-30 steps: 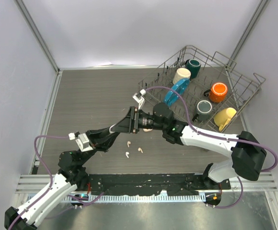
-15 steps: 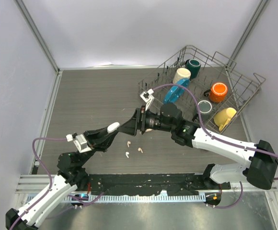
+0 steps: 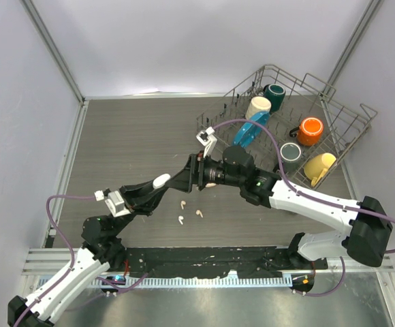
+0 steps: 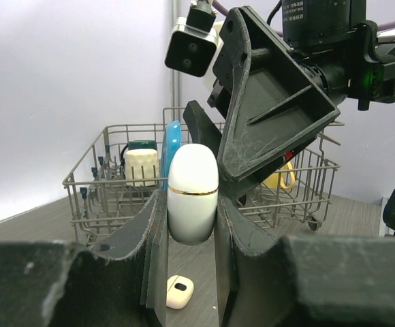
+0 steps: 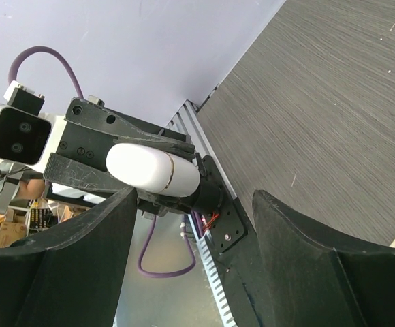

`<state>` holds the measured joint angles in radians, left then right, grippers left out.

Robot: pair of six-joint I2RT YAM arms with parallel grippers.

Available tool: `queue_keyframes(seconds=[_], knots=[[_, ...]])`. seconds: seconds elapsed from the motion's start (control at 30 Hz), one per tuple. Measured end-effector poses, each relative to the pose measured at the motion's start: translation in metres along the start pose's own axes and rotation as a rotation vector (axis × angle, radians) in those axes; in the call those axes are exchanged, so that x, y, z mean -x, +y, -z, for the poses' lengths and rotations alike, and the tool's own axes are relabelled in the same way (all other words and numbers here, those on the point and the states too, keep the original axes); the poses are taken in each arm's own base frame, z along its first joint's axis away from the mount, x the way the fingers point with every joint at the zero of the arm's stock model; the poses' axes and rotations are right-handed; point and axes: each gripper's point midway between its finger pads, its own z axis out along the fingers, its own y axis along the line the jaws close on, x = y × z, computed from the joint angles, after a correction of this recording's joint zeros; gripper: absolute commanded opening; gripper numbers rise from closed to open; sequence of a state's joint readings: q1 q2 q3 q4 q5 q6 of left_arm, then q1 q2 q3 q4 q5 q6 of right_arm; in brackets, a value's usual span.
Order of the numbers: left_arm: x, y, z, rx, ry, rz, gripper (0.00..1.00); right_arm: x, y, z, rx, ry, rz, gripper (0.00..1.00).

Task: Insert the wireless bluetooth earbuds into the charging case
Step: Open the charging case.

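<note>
Case (image 3: 161, 180) is up off the table (image 3: 129, 136), clamped low down between the left gripper (image 3: 155, 187) fingers, rounded top sticking out. The gold seam looks shut, so I read the lid as closed. Earbuds (image 3: 182, 203): I count three loose on the table just below and to the right of the case; I can't locate the fourth. The left wrist view shows a small pale piece on the table under the case, can't tell what it is. Right gripper (image 3: 187, 178) sits right beside the case, jaws spread wide, pointed at its exposed top and touching nothing. Its wrist view has the case framed between its two fingers. Rack (image 3: 334, 139) with mugs is well off to the right of the case and plays no part here. My read of the step: lid opening, nothing inserted yet. Next move needs the right fingers brought around the top half above the seam, then a close and a hinge-back while the left holds firm. Main risk is the smooth shell slipping or twisting in the left grip.
</note>
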<state>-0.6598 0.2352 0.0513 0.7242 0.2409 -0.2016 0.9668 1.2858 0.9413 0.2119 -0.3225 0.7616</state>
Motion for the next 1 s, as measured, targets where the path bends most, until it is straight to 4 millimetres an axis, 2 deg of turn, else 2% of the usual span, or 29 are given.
queue_keyframes(seconds=[0.23,0.43,0.73,0.87,1.0], knots=[[0.002,-0.003,-0.001,-0.017,-0.006,-0.006,0.00,0.003,0.002,0.000,0.002,0.001,0.000,0.74],[-0.001,-0.010,0.000,-0.063,0.008,-0.005,0.00,0.019,0.008,-0.002,0.027,-0.036,0.006,0.74],[0.000,-0.013,0.002,-0.074,0.004,-0.008,0.00,0.025,0.008,0.000,0.033,-0.051,0.003,0.77],[0.006,-0.010,0.003,-0.053,-0.016,-0.023,0.00,0.044,0.018,0.021,0.010,-0.136,0.057,0.78],[0.011,-0.006,0.006,-0.028,-0.033,-0.041,0.00,0.078,0.031,0.056,-0.046,-0.292,0.116,0.75]])
